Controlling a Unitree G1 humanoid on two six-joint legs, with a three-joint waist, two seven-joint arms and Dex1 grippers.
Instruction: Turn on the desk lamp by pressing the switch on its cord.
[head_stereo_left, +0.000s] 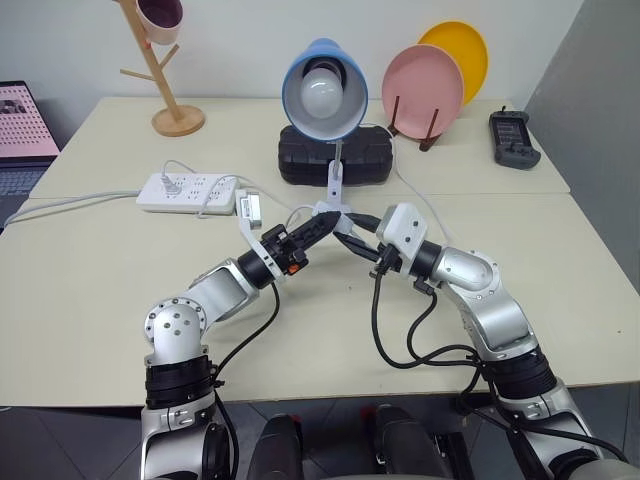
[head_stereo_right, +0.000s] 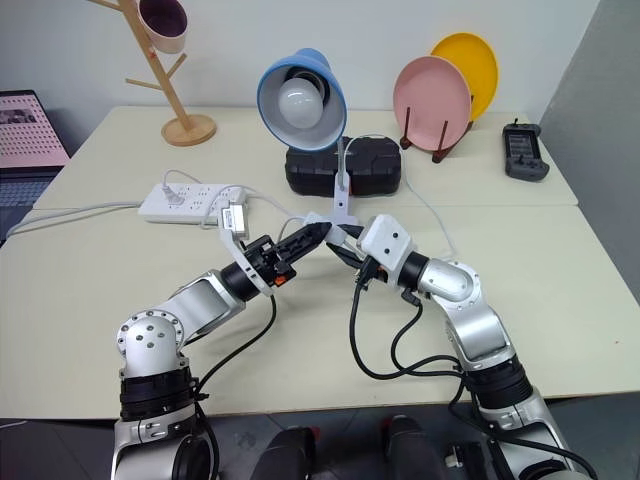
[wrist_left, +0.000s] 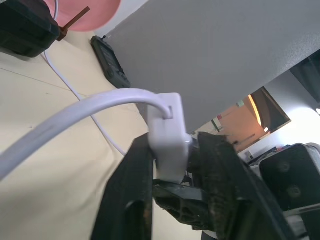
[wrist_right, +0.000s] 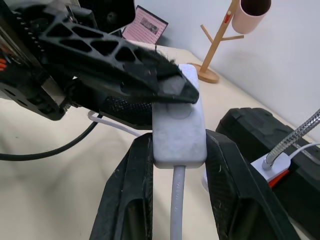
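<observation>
The desk lamp (head_stereo_left: 323, 88), with its blue shade and white bulb, stands at the table's middle back, and the bulb shows no glow. In front of its clip base, both grippers meet above the table. The white oblong switch (wrist_right: 178, 135) sits between the two fingers of my right gripper (head_stereo_left: 350, 237), which is shut on its sides. My left gripper (head_stereo_left: 322, 226) comes in from the other side and is shut across the switch's far end, one black finger (wrist_right: 150, 82) lying on its top face. The white cord (wrist_left: 75, 117) curves out of the switch.
A black case (head_stereo_left: 300, 160) sits behind the lamp's stem. A white power strip (head_stereo_left: 190, 190) lies to the left. Pink plate (head_stereo_left: 422, 88) and yellow plate (head_stereo_left: 460, 50) stand in a rack at the back right, beside a black remote (head_stereo_left: 513, 138). A wooden mug tree (head_stereo_left: 170, 95) stands back left.
</observation>
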